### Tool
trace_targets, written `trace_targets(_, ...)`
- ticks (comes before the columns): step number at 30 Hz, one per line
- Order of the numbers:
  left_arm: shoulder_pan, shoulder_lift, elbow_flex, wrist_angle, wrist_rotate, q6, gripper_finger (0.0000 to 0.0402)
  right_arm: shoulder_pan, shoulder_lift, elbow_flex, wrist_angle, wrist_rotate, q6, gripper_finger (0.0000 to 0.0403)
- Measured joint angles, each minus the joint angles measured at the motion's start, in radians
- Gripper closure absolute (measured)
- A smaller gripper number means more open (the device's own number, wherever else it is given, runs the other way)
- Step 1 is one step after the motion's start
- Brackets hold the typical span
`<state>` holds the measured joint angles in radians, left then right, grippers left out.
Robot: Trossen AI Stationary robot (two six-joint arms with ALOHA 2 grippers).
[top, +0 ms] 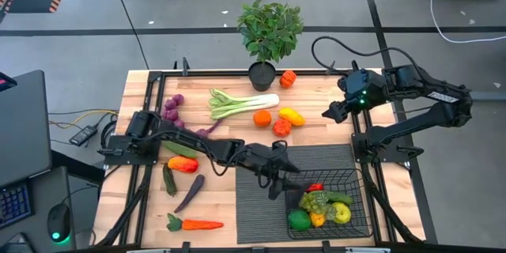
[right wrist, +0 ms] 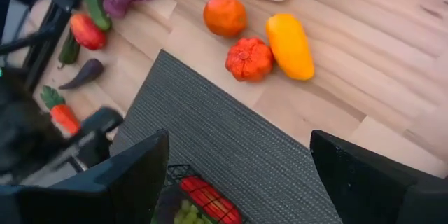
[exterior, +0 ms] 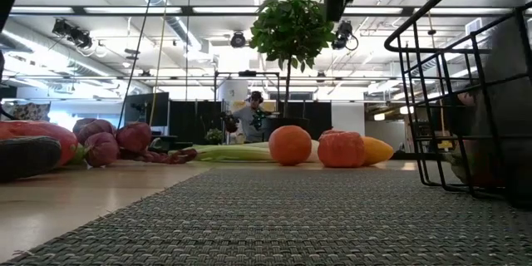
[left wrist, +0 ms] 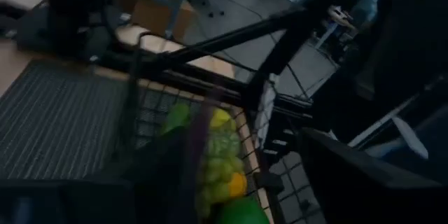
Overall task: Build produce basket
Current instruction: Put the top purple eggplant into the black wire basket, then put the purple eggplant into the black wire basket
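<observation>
The black wire basket stands on the dark ribbed mat at the near right. It holds a red pepper, green grapes, a lime and other pieces. My left gripper hovers open over the basket's left rim, with a dark purple eggplant dropping from between its fingers. My right gripper stands open and high over the far right of the table. On the wood lie a leek, an orange, a yellow pepper, a carrot, an eggplant and a cucumber.
A potted green plant stands at the far edge with an orange-red piece beside it. Purple produce and a red pepper lie by the left arm. A person stands in the room behind the table.
</observation>
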<state>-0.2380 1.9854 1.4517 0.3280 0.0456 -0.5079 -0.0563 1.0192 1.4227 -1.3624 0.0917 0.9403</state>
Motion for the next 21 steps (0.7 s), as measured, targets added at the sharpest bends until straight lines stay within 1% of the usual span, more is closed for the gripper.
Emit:
trace_targets(3, 0.017, -0.025, 0.0, -0.049, 0.019, -0.067, 0.0088, 0.0, 0.003, 0.0, 0.0, -0.028, -0.042, 0.0054)
trace_targets(6, 0.034, -0.088, 0.0, -0.196, 0.031, -0.111, 0.0088, 0.0, 0.002, 0.0, 0.0, -0.033, -0.077, 0.0054)
trace_targets(9, 0.047, -0.17, 0.0, -0.419, 0.031, -0.09, 0.0099, 0.0, 0.002, 0.0, 0.0, -0.028, -0.134, 0.0054)
trace_targets(12, 0.052, -0.247, 0.001, -0.651, 0.03, -0.097, 0.0111, 0.0, 0.002, 0.0, 0.001, 0.006, -0.195, 0.0054)
trace_targets(17, 0.018, -0.315, 0.001, -1.018, 0.03, -0.218, 0.0121, 0.0, 0.003, 0.0, 0.03, 0.057, -0.28, 0.0054)
trace_targets(21, -0.039, -0.326, 0.001, -1.282, 0.048, -0.379, 0.0122, 0.0, 0.003, 0.0, 0.099, 0.064, -0.34, 0.0054)
